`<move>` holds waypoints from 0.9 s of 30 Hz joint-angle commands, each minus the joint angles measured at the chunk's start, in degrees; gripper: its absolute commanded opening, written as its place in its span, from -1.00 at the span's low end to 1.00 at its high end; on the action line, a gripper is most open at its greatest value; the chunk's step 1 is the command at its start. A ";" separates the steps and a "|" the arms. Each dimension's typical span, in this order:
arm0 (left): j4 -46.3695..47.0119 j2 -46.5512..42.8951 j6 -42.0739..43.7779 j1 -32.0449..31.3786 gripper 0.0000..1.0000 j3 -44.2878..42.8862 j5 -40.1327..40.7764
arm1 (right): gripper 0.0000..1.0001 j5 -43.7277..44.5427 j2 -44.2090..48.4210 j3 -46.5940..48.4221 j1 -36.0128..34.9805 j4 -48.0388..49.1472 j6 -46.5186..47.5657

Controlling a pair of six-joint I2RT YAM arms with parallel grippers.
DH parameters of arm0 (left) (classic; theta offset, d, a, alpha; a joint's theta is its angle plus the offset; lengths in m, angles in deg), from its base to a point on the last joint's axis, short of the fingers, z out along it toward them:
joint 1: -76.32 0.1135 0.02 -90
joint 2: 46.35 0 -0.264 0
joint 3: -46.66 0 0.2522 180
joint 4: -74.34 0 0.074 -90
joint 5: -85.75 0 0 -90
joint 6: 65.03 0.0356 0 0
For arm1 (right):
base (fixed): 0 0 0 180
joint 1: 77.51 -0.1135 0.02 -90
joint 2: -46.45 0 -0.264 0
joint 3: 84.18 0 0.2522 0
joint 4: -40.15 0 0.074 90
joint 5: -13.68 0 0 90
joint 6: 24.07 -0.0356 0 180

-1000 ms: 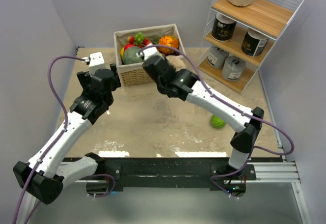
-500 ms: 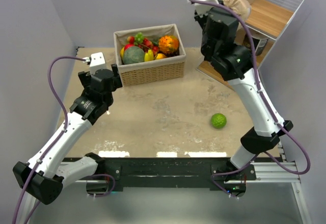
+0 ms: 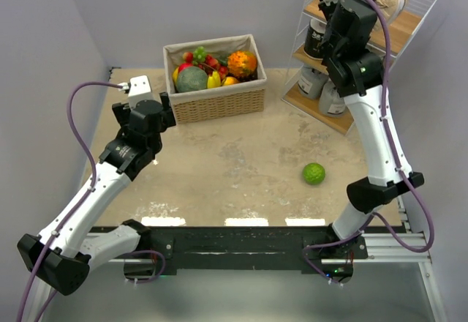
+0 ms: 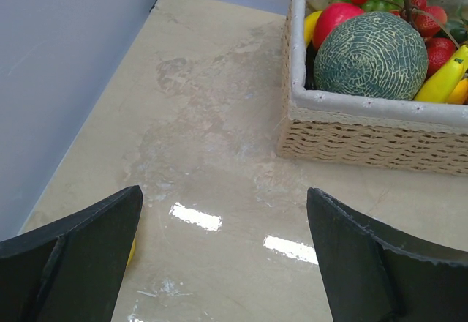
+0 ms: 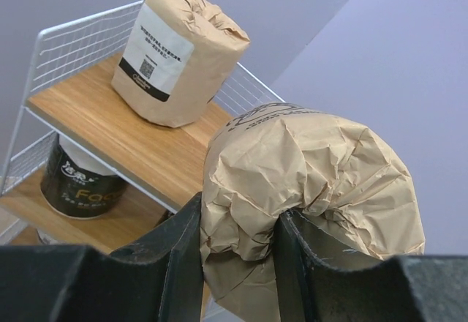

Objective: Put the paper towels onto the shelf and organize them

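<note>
Right grip: the right gripper (image 5: 238, 238) is clamped on a kraft tan roll (image 5: 314, 183). I see its two dark fingers (image 5: 179, 252) pinching the crumpled wrapper from either side.
Held roll, location: raised at the top tier of the shelf (image 3: 408, 28), toward that tier's right end in the overhead view. I cannot tell whether it touches the board.
Top tier: a second tan roll (image 5: 175, 51) stands on the board with its printed label toward the right wrist camera. It sits left of the held one in that view and apart from it.
Middle tier: I make out one black roll (image 5: 77, 179) under the top board. The right arm (image 3: 373, 124) hides the rest of this tier from overhead.
Bottom tier: the grey rolls (image 3: 311, 82) sit side by side, partly behind the arm.
Left grip: the left gripper (image 4: 227, 252) has its jaws spread wide with nothing between them. It sits well above the table (image 4: 219, 154), just beside the wicker basket (image 4: 365, 139).
Basket contents: fruit, with a netted melon (image 4: 373, 55) in the corner nearest that gripper.
Loose item: a lime (image 3: 314, 173) lies on the table, well apart from both shelf and basket.
</note>
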 commanded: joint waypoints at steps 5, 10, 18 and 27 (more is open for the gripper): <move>2.86 -0.84 -1.83 -0.79 1.00 0.28 -0.20 | -0.30 -7.09 -0.96 -0.33 5.11 5.56 9.71; 3.13 -0.67 -1.83 -0.79 1.00 0.54 -0.20 | -0.30 -7.09 -1.31 -3.14 6.08 6.35 10.24; 3.04 -0.23 -1.83 -0.79 1.00 0.54 0.51 | -0.28 -10.33 -2.89 -3.75 8.98 7.06 7.52; 3.30 -0.14 -1.66 -0.88 1.00 0.81 1.47 | -0.20 -12.62 -4.04 -3.06 11.79 7.85 6.38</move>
